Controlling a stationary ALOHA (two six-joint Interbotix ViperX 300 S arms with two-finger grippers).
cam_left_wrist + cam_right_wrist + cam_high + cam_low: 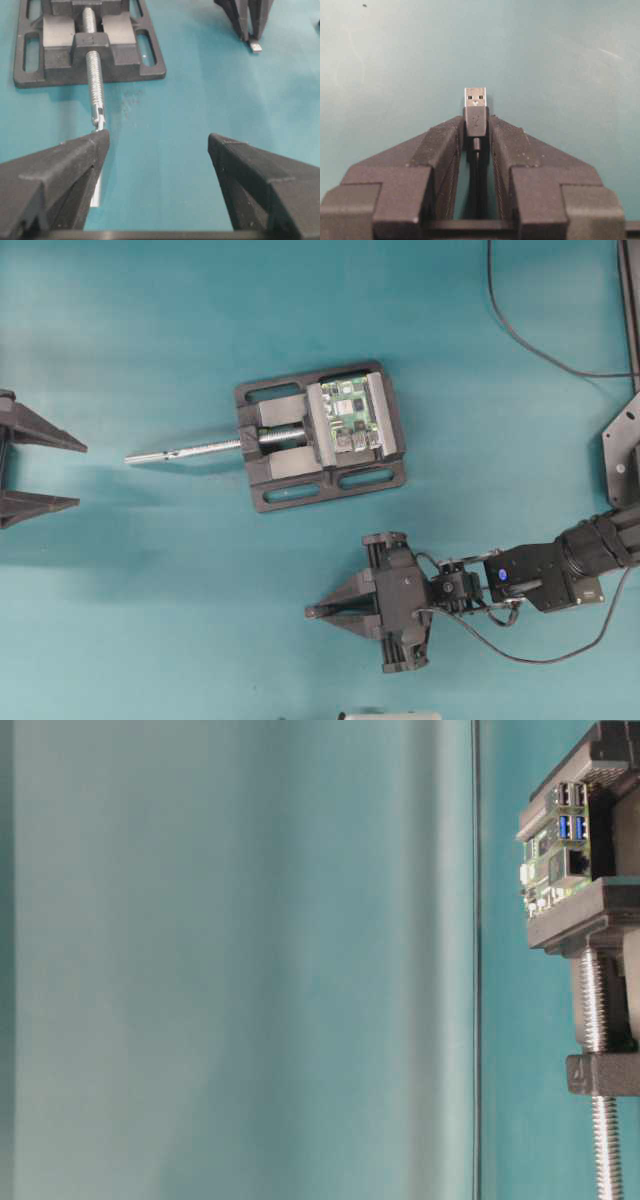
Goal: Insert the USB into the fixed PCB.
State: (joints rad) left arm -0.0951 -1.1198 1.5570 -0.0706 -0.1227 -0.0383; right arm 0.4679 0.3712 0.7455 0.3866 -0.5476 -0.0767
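- The left gripper (8,462) sits at the far left edge of the overhead view, well to the left of the vise (320,437); its two black fingers (55,175) are spread wide apart with nothing between them.
- The vise's metal screw rod (185,450) sticks out of the vise's left side, its free end pointing toward the left gripper; in the left wrist view the rod's tip lies beside the body of one spread finger.
- The vise, black with grey jaws, stands on the teal table (150,620) near the middle of the overhead view.
- The fixed PCB (352,413) is clamped between the jaws in the right half of the vise; the table-level view shows its silver ports, two with blue inserts (568,825).
- The right gripper (313,612) lies below and to the right of the vise, well apart from it, fingertips pointing left.
- Its fingers are clenched on the USB (475,111): the dark plug body is pinched between the fingertips, the silvery tip juts out past them, and the thin cable runs back between the fingers.
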